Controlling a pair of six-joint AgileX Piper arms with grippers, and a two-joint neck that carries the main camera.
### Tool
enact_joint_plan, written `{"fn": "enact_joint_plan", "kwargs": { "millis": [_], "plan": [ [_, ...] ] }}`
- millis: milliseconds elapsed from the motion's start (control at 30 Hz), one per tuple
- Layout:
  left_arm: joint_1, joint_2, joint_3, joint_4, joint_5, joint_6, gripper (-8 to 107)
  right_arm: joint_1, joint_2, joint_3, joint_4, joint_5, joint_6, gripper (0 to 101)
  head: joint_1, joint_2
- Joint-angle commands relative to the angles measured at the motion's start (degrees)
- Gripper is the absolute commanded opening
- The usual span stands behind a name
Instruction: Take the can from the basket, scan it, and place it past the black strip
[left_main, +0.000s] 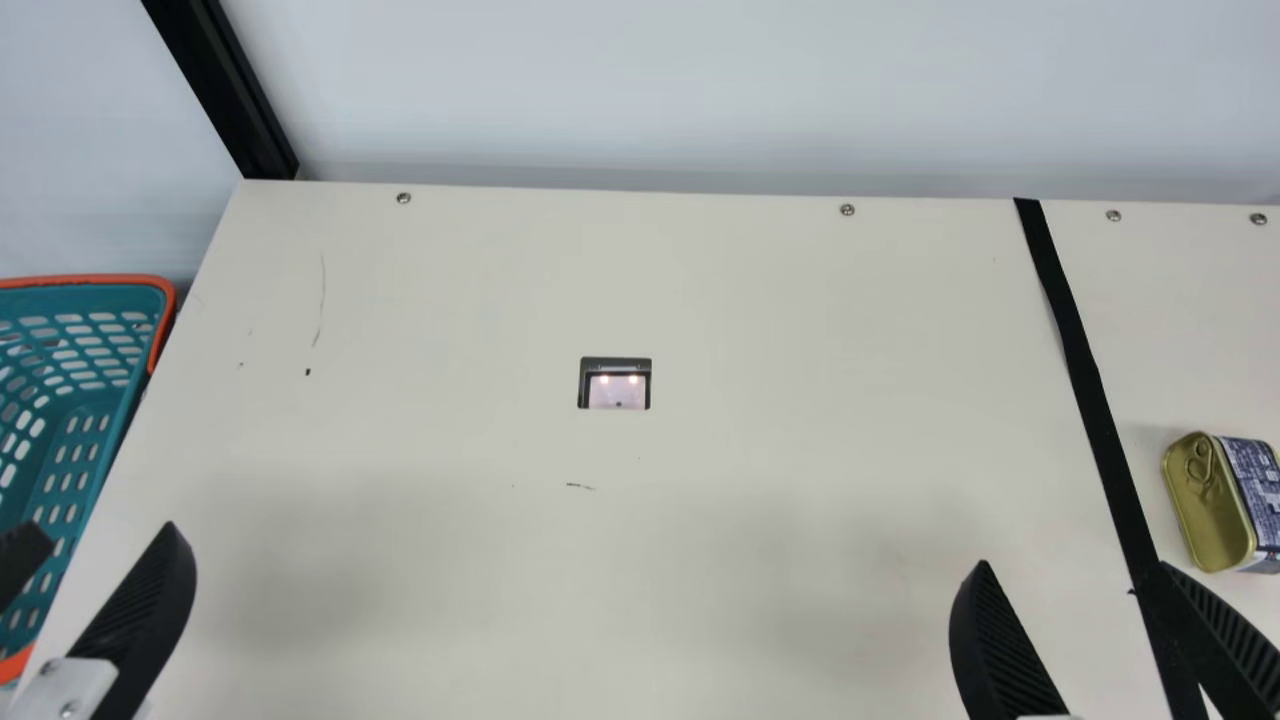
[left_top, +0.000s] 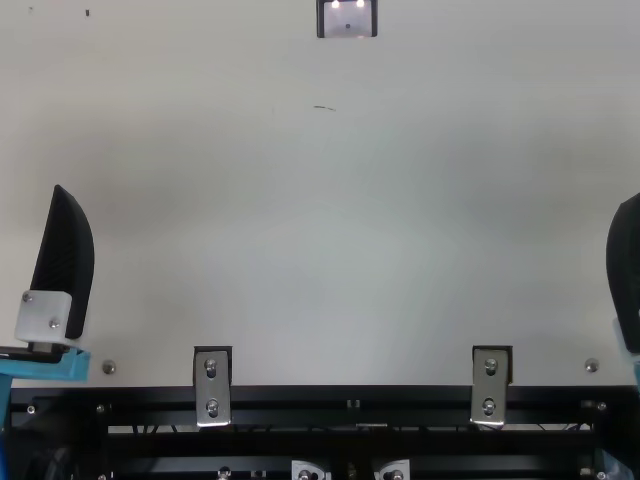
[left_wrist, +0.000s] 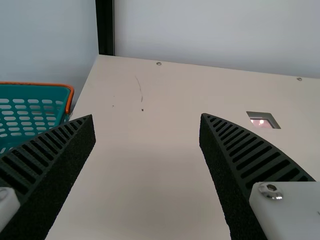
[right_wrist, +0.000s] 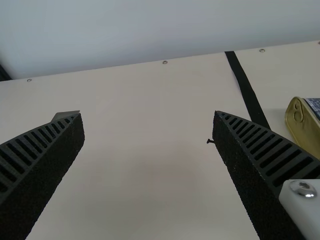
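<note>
- Apparently the can (left_main: 1215, 505) already sits past the black strip (left_main: 1085, 390), just clear of it, so our likeliest mistake would be disturbing it.
- Our right gripper (right_wrist: 148, 113) stands wide open and holds nothing; one finger overlaps the strip in the main view, near the can. Swinging outward could nudge or topple it.
- Our left gripper (left_wrist: 147, 116) is also spread wide and empty, beside the basket (left_main: 90, 281); a careless sweep there might catch the rim.
- We cannot tell whether the scanner window (left_main: 616, 388) has read the can; if it hasn't, stopping here would leave the job incomplete.
- The can is a rounded box with a smooth golden metal end, a ring pull and a dark patterned label.
- We see slotted teal plastic edged in orange, ribbed black fingers with curved backs, and a matte, scuffed cream table (left_main: 760, 400).
</note>
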Motion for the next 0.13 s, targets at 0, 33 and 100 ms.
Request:
{"fn": "enact_joint_plan", "kwargs": {
  "millis": [0,33,100],
  "plan": [
    [0.0,0.0,0.0,0.0,0.0,0.0,90,0.0,0.0,0.0,0.0,0.0,0.0,101,-0.5,0.9],
    [0.0,0.0,0.0,0.0,0.0,0.0,90,0.0,0.0,0.0,0.0,0.0,0.0,101,-0.5,0.9],
    [0.0,0.0,0.0,0.0,0.0,0.0,90,0.0,0.0,0.0,0.0,0.0,0.0,101,-0.5,0.9]
  ]
}}
